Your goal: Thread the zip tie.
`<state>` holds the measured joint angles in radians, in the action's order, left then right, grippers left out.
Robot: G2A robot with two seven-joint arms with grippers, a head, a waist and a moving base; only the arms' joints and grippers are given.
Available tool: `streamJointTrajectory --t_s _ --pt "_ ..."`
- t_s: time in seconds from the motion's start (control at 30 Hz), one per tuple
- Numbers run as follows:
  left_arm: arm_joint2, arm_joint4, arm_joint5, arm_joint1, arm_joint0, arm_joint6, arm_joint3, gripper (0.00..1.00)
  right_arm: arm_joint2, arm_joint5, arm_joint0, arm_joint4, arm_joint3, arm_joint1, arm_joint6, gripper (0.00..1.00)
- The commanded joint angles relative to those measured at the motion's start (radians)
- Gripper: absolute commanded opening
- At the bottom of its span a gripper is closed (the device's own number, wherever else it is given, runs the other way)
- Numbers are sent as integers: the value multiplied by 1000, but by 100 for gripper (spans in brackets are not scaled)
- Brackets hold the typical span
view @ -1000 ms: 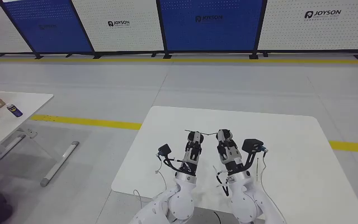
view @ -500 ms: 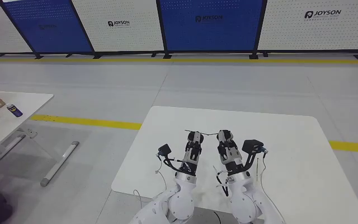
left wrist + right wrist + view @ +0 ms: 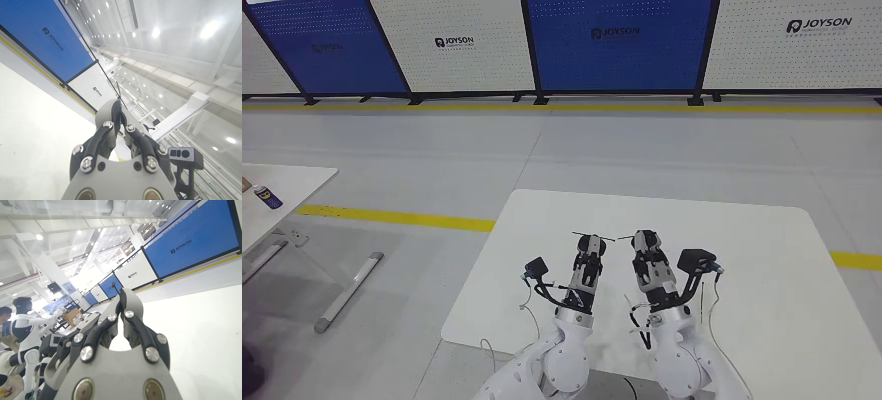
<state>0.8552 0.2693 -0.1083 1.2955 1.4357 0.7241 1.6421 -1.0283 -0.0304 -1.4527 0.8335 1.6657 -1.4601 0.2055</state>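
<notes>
Both arms hover over the near middle of the white table (image 3: 742, 260), side by side. My left gripper (image 3: 589, 243) (image 3: 118, 100) is shut on a thin black zip tie strap (image 3: 105, 75), which sticks out a short way on each side of the fingertips. In the top view the strap (image 3: 597, 237) lies across, pointing toward the other arm. My right gripper (image 3: 644, 240) (image 3: 122, 291) is shut on a short black stub ending in the zip tie's small square head (image 3: 113, 283). Whether both are parts of one tie I cannot tell.
The table's edges are well away from the grippers on all sides. A second white table (image 3: 282, 180) with a small can (image 3: 267, 197) stands far left across the floor. Blue and white fence panels (image 3: 620, 45) line the back.
The right gripper has shifted slightly to the right. The black line between the two grippers, unbroken before, now shows a small gap.
</notes>
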Motion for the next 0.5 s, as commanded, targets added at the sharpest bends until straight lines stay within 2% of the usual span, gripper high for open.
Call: streamJointTrajectory --t_s 0.0,0.47 --pt "0 0 0 0 0 0 0 0 -2 2 -2 -4 3 0 -5 0" --pt "0 0 0 0 0 0 0 0 4 -1 6 -15 -8 -5 -22 0"
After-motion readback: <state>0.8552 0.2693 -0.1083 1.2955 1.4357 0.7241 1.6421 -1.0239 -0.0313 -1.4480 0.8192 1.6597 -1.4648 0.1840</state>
